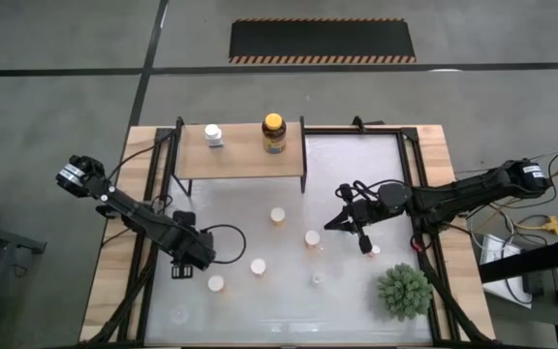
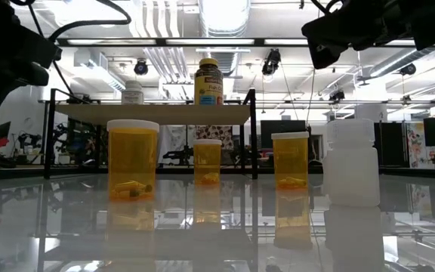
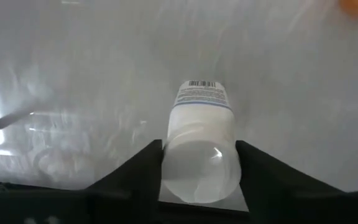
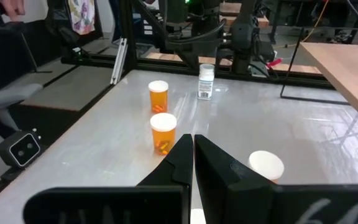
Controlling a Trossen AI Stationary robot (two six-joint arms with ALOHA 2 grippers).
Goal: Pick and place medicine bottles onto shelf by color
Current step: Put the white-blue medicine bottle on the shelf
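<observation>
A white bottle [image 3: 199,134] sits between my left gripper's [image 3: 199,148] fingers, near the table's left near part [image 1: 180,268]; the gripper is shut on it. My right gripper [image 4: 193,142] is shut and empty, raised over the table's middle right [image 1: 329,225]. The light-wood shelf [image 1: 240,160] stands at the far edge and carries a small white bottle [image 1: 214,135] and the amber, yellow-capped jar [image 1: 274,133]. Several orange bottles [image 1: 278,215] [image 1: 312,237] [image 1: 258,266] [image 1: 215,283] stand upright on the tabletop. Another white bottle [image 2: 351,162] stands near the right gripper. My left gripper pinches the white bottle between its two fingers [image 3: 148,163], one on each side of its cap end [image 3: 197,174], coming from above and pointing down. The bottle is upright with its labelled body [image 3: 201,96] toward the table. Whether its base rests on the table, I cannot tell.
A spiky green plant [image 1: 402,291] stands at the table's near right corner. Black frame rails [image 1: 419,194] run along the table's sides. A small white bottle stands toward the near edge [image 1: 316,279] [image 1: 178,315]. Bare shelf board lies right of the jar [image 1: 294,160].
</observation>
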